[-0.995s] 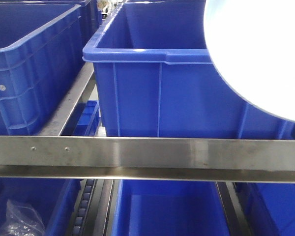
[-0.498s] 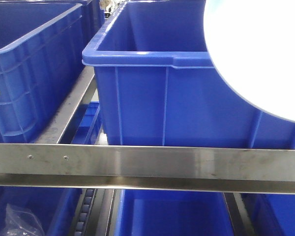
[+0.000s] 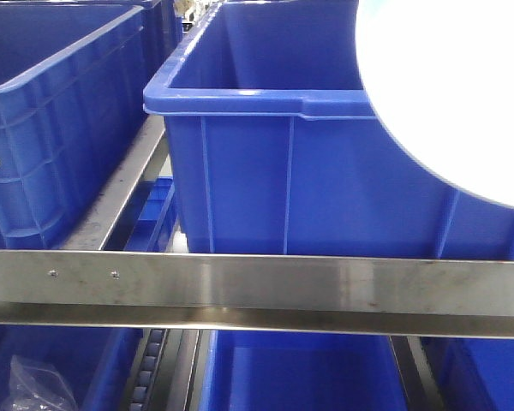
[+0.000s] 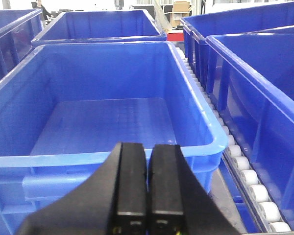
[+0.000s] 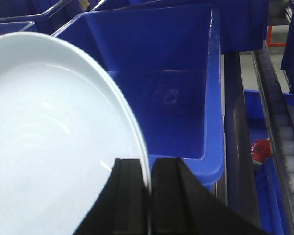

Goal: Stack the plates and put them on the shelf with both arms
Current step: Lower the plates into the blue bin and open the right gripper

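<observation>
Right wrist: glossy round plate point(image 5: 49, 147), ribbed crate point(image 5: 186, 98).

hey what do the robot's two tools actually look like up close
Both look alike: matte black, each made of two flat, blocky fingers side by side, widening into a dark flared base. The left tool shows small yellowish marks near the bottom of its fingers. The right tool looks plain black. No cables are visible.
</observation>
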